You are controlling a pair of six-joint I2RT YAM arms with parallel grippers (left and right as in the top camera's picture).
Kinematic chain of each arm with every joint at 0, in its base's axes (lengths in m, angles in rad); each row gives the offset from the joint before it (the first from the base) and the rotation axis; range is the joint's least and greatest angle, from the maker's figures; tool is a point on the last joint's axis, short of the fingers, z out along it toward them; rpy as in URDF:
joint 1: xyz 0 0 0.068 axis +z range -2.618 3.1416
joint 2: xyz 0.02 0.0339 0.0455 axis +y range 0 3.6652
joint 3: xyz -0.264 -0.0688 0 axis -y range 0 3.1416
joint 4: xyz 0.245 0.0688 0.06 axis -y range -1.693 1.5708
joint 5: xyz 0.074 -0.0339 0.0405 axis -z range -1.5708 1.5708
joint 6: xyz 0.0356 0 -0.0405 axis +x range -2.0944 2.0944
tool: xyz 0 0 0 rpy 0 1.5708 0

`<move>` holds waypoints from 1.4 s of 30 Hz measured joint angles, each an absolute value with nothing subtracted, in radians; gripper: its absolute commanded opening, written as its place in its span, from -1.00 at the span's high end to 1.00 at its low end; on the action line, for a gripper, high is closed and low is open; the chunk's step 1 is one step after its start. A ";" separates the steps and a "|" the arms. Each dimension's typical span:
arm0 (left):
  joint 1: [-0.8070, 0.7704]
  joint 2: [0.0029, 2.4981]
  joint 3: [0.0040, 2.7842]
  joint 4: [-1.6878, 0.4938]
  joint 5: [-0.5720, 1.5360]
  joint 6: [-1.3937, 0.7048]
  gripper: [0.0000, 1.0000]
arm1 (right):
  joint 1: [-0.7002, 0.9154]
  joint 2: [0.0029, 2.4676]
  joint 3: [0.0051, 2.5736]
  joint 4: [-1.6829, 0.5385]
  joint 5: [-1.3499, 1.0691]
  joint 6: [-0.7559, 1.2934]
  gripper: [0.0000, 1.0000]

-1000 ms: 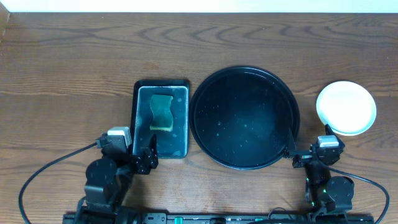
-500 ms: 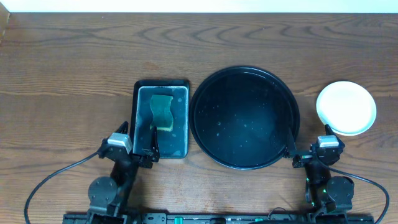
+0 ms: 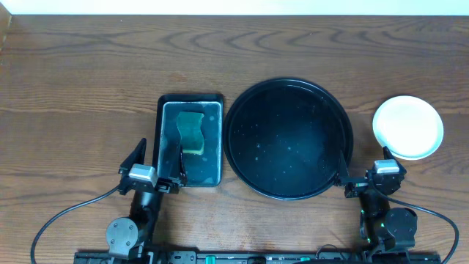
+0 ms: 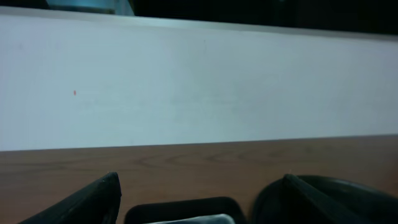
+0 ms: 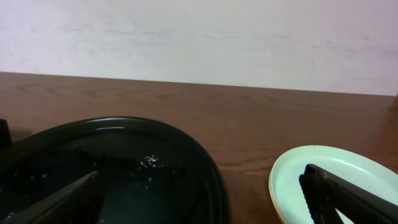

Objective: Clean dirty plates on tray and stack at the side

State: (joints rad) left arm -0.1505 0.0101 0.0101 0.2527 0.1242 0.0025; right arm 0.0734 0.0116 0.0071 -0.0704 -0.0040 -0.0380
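The large round black tray (image 3: 289, 138) lies at the table's middle with nothing on it but small wet specks; it also shows in the right wrist view (image 5: 124, 168). The plates (image 3: 408, 127) sit stacked to its right, pale mint on top; the stack also shows in the right wrist view (image 5: 339, 180). My left gripper (image 3: 158, 162) is open and empty at the near end of the small rectangular tray. My right gripper (image 3: 365, 168) is open and empty between the round tray and the plates, near the front edge.
A small rectangular black tray (image 3: 190, 139) holds a green-yellow sponge (image 3: 192, 132) left of the round tray; its far rim shows in the left wrist view (image 4: 183, 208). A white wall (image 4: 199, 87) stands behind the table's far edge.
My left arm has risen a little and straightened, its fingers now pointing up the table at the small tray. The right arm has not moved.
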 measured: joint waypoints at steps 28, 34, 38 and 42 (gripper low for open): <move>-0.150 0.010 0.012 -0.016 0.105 0.102 -0.64 | 0.073 0.012 0.007 -0.070 -0.004 -0.038 -0.98; -0.150 0.010 0.012 -0.016 0.105 0.102 -0.64 | 0.073 0.012 0.007 -0.070 -0.004 -0.038 -0.99; -0.150 0.010 0.012 -0.016 0.105 0.102 -0.63 | 0.073 0.012 0.007 -0.070 -0.004 -0.038 -0.99; -0.150 0.010 0.012 -0.016 0.105 0.102 -0.63 | 0.073 0.012 0.007 -0.070 -0.004 -0.038 -0.99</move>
